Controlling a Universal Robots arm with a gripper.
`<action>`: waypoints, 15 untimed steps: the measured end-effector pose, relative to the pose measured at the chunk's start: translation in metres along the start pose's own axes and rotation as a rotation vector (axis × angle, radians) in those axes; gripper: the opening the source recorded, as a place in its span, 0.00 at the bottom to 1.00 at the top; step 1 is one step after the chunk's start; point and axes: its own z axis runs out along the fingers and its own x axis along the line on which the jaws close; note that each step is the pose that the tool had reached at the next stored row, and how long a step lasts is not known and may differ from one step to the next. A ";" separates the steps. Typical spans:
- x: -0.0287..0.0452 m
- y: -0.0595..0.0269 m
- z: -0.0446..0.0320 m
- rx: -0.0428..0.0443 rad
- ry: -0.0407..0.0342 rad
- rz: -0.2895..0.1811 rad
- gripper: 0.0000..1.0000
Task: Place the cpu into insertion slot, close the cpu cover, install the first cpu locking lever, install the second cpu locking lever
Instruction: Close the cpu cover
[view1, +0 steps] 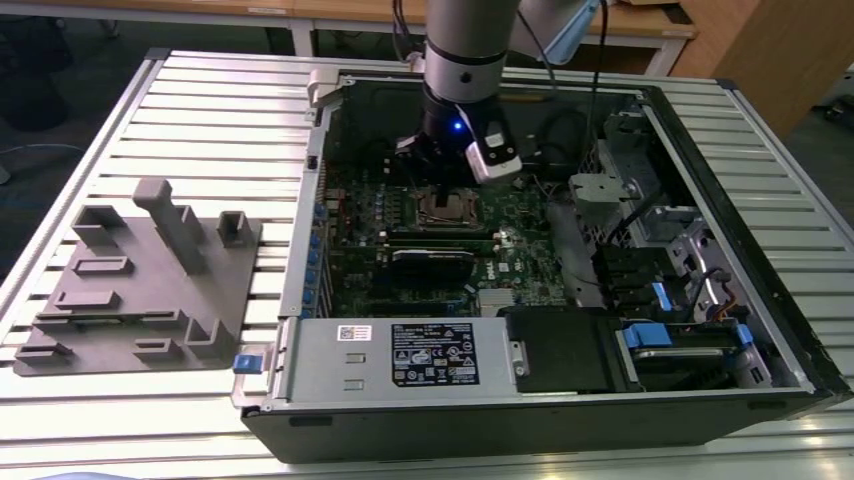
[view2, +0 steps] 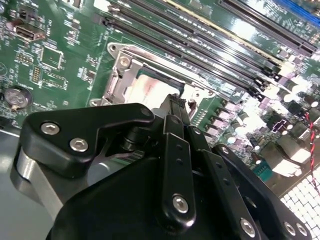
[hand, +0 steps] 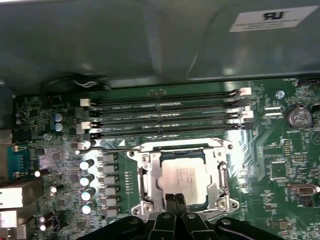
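In the open computer case (view1: 534, 425), over the motherboard (hand: 280, 150), the gripper (hand: 175, 199) hangs low at the insertion slot (view1: 449, 212). Its fingers are pressed together with nothing seen between them, and the tips are at the slot's edge. The cpu (hand: 182, 175) lies flat inside the slot, its grey top showing through the window of the cpu cover (hand: 219, 174). The cover lies down around the cpu, so placing and closing appear done. One thin locking lever (hand: 107, 145) runs along the side of the slot that faces the memory slots (hand: 165, 112). Whether it is hooked under its catch cannot be told. By judgement, the lever steps are in hand or outstanding.
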 end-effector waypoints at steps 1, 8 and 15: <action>0.0008 0.0000 0.0000 0.0002 0.0000 0.000 0.11; 0.0060 0.0011 0.0012 0.0000 -0.0001 0.000 0.11; 0.0104 0.0017 0.0071 -0.0002 -0.0036 0.000 0.11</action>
